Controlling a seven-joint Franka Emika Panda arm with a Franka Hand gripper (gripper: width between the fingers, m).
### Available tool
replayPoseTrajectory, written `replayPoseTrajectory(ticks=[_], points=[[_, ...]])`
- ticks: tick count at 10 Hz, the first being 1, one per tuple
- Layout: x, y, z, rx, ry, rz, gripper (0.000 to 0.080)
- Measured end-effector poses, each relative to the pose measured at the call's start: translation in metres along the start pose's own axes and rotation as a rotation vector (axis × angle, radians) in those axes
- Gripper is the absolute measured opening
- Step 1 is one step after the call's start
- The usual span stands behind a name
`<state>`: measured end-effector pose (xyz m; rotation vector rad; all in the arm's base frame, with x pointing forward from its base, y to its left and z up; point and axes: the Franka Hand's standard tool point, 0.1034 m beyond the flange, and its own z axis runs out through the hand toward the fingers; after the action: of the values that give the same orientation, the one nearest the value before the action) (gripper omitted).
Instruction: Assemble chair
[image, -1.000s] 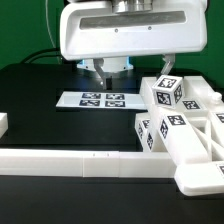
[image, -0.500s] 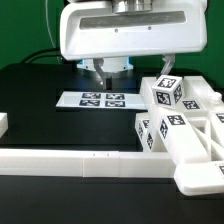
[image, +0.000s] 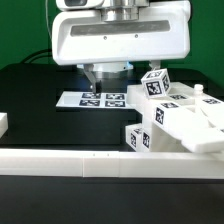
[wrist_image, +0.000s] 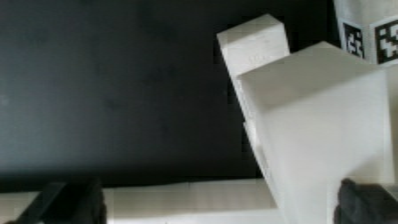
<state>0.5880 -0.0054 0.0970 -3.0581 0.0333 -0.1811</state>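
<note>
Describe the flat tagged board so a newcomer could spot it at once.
Find the black table. Below the white arm lies the marker board. Unlike the blocky chair parts on the exterior view's right, it is a thin flat sheet of printed tags.

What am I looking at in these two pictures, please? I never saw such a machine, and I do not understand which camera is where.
It is a robot arm that builds a chair. One picture is from a camera off the arm, the other from a camera on the arm's wrist, looking down between its jaws. On the black table lie the white chair parts, a flat marker board and a low white wall. The jaws stand wide open and hold nothing.
</note>
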Motion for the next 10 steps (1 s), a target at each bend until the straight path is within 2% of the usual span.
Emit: replayPoseTrajectory(ticks=[2,3,5,7,8,10], points=[[-0.001,0.001,-0.002,-0.003,0.014,0.001,0.0648],[0.000,-0.002,-0.008,0.001,0.013,0.001,0.0648],[0.004,-0.013,-0.033,0.022,-0.007,-0.006,0.0648],[0.009,-0.017,-0.049,0.038,-0.023,-0.001,0.0648],[0.019,-0.025,-0.056,0.045,-0.015,0.015,0.0648],[0.016,-0.022,-0.052,0.042,-0.016,0.011,0.0648]])
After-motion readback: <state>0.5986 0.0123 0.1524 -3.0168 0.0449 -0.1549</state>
